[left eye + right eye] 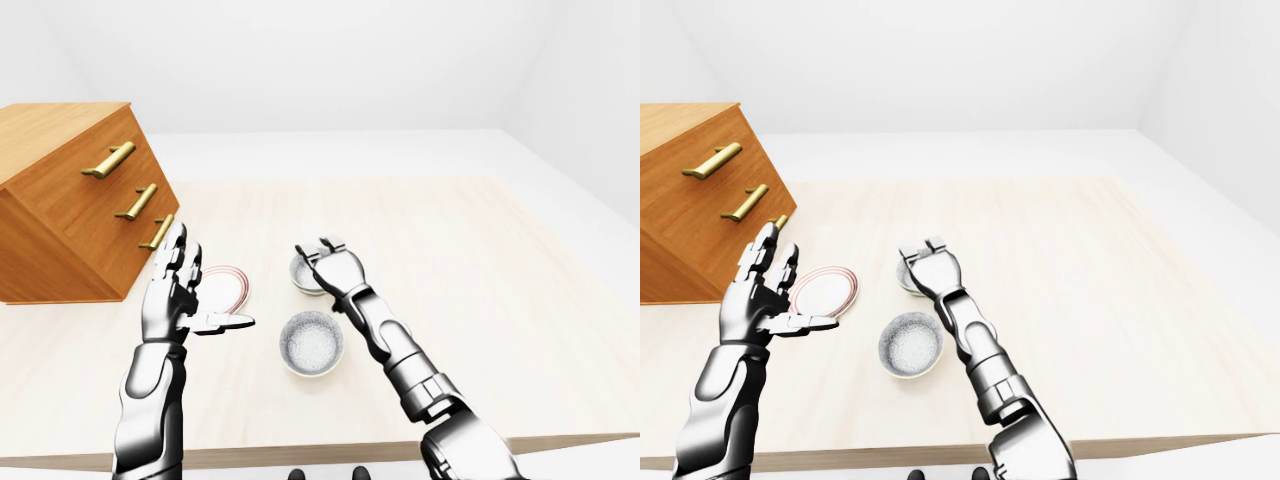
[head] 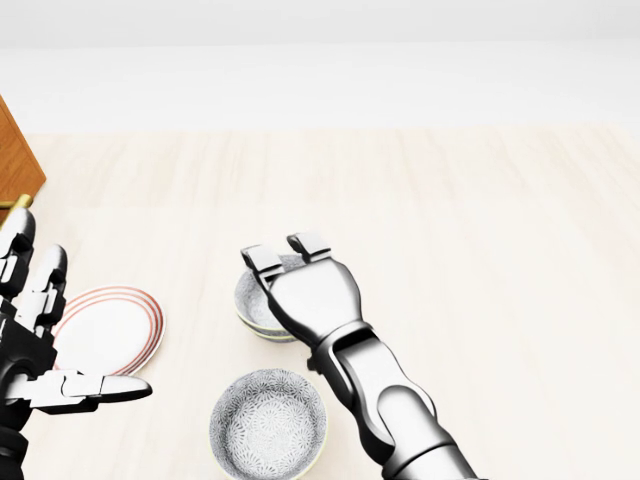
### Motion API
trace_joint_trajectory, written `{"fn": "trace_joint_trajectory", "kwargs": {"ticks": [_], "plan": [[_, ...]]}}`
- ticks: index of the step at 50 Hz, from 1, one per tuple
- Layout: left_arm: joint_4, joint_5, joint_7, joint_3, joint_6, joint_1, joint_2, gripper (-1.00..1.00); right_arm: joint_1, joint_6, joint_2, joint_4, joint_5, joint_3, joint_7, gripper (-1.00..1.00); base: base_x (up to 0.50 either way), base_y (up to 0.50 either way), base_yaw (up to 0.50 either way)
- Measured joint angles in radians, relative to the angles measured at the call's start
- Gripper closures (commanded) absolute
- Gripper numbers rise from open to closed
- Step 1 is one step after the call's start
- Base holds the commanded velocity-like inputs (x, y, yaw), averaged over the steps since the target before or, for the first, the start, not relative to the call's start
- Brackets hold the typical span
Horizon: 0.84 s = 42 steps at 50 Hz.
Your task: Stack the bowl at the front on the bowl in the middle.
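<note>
Pale wood tabletop (image 2: 480, 250), three dishes grouped low and left of centre in the head view. Speckled grey bowl (image 2: 268, 424) sits at the bottom edge, untouched; this reads as the one to be stacked. Second bowl (image 2: 252, 305) just above it, largely hidden under the right robot hand (image 2: 292, 252), whose fingers curl over the bowl's upper rim. Cannot tell whether they grip it or only rest there. Left robot hand (image 2: 45, 340) is spread wide, holding nothing, raised beside a red-rimmed plate (image 2: 112, 328) at left. Wooden drawer chest (image 1: 75, 200) stands upper left in the left-eye view.

Risks, as judged:
- Right robot hand is over the target bowl rather than the speckled bowl; closing here would lift the wrong dish.
- Forearm passes just beside the speckled bowl; pulling the arm away could knock it.
</note>
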Motion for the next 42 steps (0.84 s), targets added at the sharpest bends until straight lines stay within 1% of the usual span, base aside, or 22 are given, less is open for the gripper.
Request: {"fn": "trace_joint_trajectory", "kwargs": {"ticks": [4, 9, 15, 22, 27, 29, 32, 38, 41, 42], "plan": [[-0.006, 0.003, 0.003, -0.001, 0.000, 0.000, -0.001, -1.00, 0.056, 0.000, 0.002, -0.136, -0.002, 0.007, 0.067, -1.00, 0.00, 0.00, 0.00], [-0.013, 0.004, 0.006, -0.002, 0.000, 0.000, -0.002, -1.00, 0.129, 0.000, 0.005, -0.354, 0.006, 0.013, 0.178, -1.00, 0.00, 0.00, 0.00], [-0.018, 0.007, 0.009, -0.006, 0.000, 0.000, -0.004, -1.00, 0.176, 0.000, 0.005, -0.585, 0.031, 0.005, 0.302, -1.00, 0.00, 0.00, 0.00], [-0.035, 0.009, 0.014, -0.010, 0.000, 0.001, -0.006, -1.00, 0.199, 0.000, -0.003, -0.760, 0.073, -0.017, 0.394, -1.00, 0.00, 0.00, 0.00], [-0.065, 0.011, 0.014, -0.012, 0.000, 0.008, -0.010, -1.00, 0.207, 0.005, -0.011, -0.867, 0.143, -0.048, 0.440, -1.00, 0.00, 0.00, 0.00], [-0.078, 0.012, 0.014, -0.013, 0.000, 0.012, -0.013, -1.00, 0.212, 0.017, -0.016, -0.909, 0.187, -0.065, 0.452, -1.00, 0.00, 0.00, 0.00], [-0.103, 0.013, 0.012, -0.015, 0.000, 0.019, -0.017, -1.00, 0.226, 0.046, -0.029, -0.971, 0.265, -0.091, 0.463, -1.00, 0.00, 0.00, 0.00], [-0.147, 0.014, 0.006, -0.017, 0.000, 0.031, -0.025, -1.00, 0.263, 0.116, -0.054, -1.085, 0.433, -0.137, 0.468, -1.00, 0.00, 0.00, 0.00], [-0.175, 0.008, 0.004, -0.016, 0.000, 0.037, -0.030, -1.00, 0.296, 0.167, -0.059, -1.159, 0.554, -0.172, 0.466, -1.00, 0.00, 0.00, 0.00], [-0.185, 0.005, 0.003, -0.015, 0.000, 0.038, -0.031, -1.00, 0.309, 0.175, -0.063, -1.182, 0.594, -0.184, 0.462, -1.00, 0.00, 0.00, 0.00]]}}
